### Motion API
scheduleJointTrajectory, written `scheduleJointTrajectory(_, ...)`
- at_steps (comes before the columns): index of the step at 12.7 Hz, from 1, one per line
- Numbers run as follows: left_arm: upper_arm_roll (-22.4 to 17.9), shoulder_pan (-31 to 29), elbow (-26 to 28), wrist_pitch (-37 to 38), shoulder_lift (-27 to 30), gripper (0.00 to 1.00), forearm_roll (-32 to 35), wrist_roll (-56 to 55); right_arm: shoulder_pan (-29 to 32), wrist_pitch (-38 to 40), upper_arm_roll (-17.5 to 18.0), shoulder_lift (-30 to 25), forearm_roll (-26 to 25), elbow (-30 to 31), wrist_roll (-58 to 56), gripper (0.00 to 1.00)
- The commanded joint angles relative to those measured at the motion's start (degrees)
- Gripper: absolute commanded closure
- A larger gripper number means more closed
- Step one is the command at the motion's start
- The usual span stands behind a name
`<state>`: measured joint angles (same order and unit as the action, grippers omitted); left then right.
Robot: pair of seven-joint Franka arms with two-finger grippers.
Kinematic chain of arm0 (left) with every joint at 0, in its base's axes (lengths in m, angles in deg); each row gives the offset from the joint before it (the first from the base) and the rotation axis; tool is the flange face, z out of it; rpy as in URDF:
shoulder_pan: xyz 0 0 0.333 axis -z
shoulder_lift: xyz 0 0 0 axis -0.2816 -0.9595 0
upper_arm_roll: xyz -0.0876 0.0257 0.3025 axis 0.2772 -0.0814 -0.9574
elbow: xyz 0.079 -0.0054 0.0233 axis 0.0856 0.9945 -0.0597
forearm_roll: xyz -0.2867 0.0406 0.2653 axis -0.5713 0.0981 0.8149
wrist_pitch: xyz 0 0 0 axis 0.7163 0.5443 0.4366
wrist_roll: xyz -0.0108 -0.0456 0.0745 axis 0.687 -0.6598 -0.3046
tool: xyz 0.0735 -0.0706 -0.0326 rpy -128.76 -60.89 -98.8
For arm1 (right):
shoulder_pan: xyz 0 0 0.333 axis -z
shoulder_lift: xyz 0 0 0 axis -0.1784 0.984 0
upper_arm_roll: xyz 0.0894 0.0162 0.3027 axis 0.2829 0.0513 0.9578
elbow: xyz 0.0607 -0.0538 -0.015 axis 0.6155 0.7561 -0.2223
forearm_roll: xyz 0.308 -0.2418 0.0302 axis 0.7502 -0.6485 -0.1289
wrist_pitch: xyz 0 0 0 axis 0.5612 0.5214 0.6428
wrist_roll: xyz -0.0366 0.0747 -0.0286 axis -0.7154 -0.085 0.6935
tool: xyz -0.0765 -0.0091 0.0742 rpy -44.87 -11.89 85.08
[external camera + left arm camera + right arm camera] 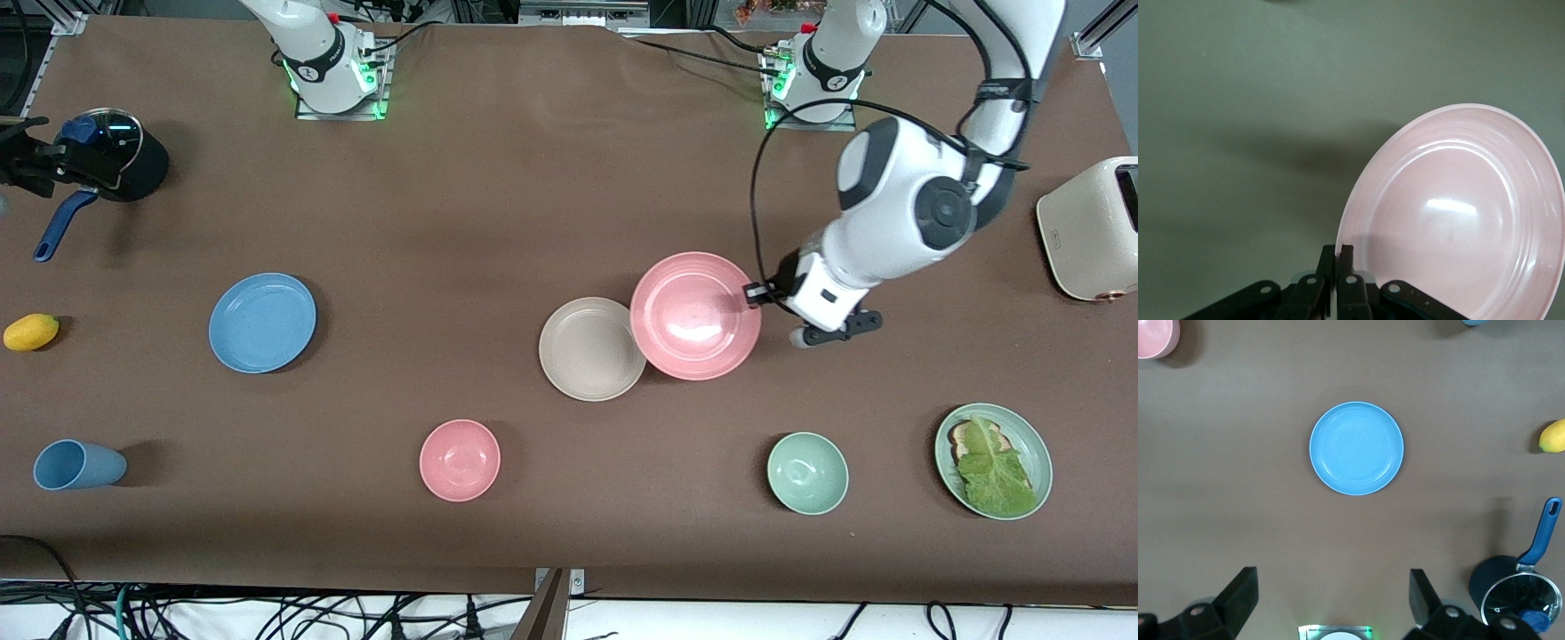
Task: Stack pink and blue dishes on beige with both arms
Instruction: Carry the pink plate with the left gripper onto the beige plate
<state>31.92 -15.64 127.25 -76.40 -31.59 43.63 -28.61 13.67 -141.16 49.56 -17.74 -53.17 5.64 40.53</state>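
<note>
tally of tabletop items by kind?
Plates: 4 (blue plate, beige plate, pink plate, green plate)
Bowls: 2 (pink bowl, green bowl)
Cup: 1
Pot: 1
Lemon: 1
Toaster: 1
Total: 10

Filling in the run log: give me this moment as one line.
left gripper: shut on pink plate rim, over beige plate edge | right gripper: open, above blue plate | stacked: none
</note>
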Motion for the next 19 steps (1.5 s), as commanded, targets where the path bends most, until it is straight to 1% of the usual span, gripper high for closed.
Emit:
scheduleJointTrajectory(1, -0.4, 5.4, -1.5, -3.3, -2.2, 1.0, 2.8, -8.9, 0.0, 1.2, 0.1, 0.3, 0.3, -1.3, 0.6, 0.0)
scheduleJointTrajectory(3, -0.4, 9.3, -1.5, -6.8, -4.3, 1.0, 6.3, -16.7, 0.0, 1.2, 0.1, 0.3, 0.3, -1.4, 0.6, 0.0)
scheduleJointTrajectory(5, -0.4, 11.8, -1.5, -9.0, -6.0, 1.0, 10.3, -22.8, 0.0, 1.2, 0.1, 0.3, 0.3, -1.4, 0.6, 0.0)
scheduleJointTrajectory(7, -0.6, 14.7, -1.5, -10.9, -7.3, 1.0, 11.1, -27.8, 0.0, 1.2, 0.1, 0.3, 0.3, -1.4, 0.6, 0.0)
scheduleJointTrajectory(8, -0.7, 15.9, -1.5, -11.7, -8.3, 1.0, 12.6, -29.9, 0.0, 1.2, 0.1, 0.3, 0.3, -1.4, 0.6, 0.0)
scheduleJointTrajectory(10, -0.7, 16.5, -1.5, -13.2, -9.5, 1.0, 18.3, -34.7, 0.0, 1.2, 0.1, 0.3, 0.3, -1.3, 0.6, 0.0)
scheduleJointTrajectory(11, -0.6, 17.4, -1.5, -13.4, -10.1, 1.0, 20.1, -36.2, 0.0, 1.2, 0.1, 0.3, 0.3, -1.3, 0.6, 0.0)
scheduleJointTrajectory(15, -0.7, 18.0, -1.5, -16.5, -12.6, 1.0, 20.5, -37.7, 0.0, 1.2, 0.1, 0.4, 0.3, -1.4, 0.6, 0.0)
scheduleJointTrajectory(19, -1.0, 18.2, -1.5, -18.6, -14.9, 1.0, 22.7, -38.5, 0.0, 1.2, 0.1, 0.3, 0.3, -1.4, 0.5, 0.0)
